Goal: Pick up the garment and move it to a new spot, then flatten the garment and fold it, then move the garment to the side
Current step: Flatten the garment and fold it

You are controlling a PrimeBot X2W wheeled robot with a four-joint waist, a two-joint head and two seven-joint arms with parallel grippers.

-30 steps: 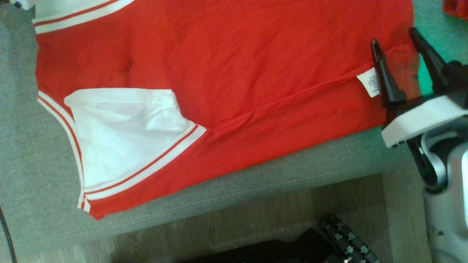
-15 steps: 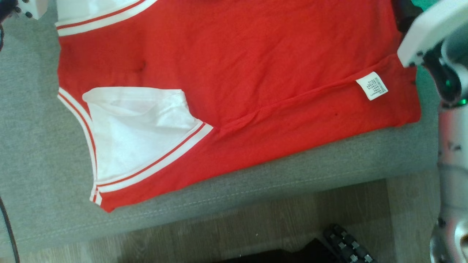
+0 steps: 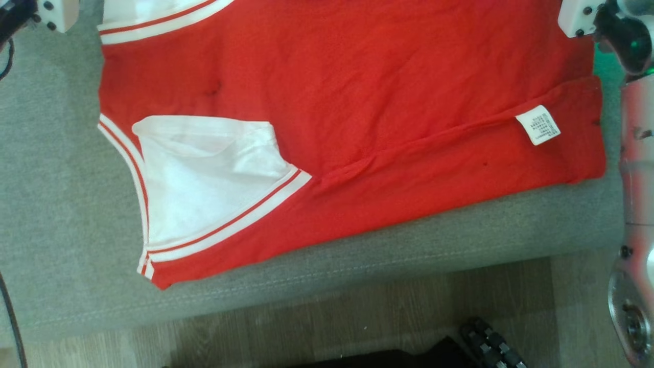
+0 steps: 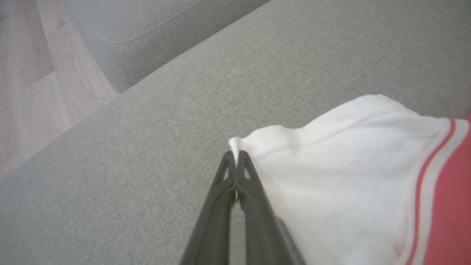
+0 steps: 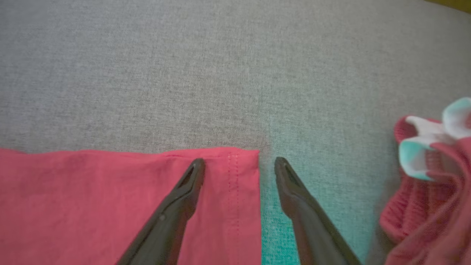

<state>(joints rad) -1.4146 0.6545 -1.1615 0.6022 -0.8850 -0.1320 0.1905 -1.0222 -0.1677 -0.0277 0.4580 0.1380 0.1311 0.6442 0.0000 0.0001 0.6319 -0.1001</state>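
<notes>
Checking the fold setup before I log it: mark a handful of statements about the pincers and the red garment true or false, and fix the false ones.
1. The left pincer is shut, pinching the edge of the garment's white sleeve. True.
2. The right pincer is clamped on the red hem. False: its jaws stand open, one finger over the hem corner, the other over the grey cushion.
3. A white care label sits on the garment near the hem. True.
4. The garment hangs down onto the wooden floor. False: its near edge rests on the cushion, short of the floor.
5. A crumpled red cloth lies on the cushion near the right pincer. True.
</notes>
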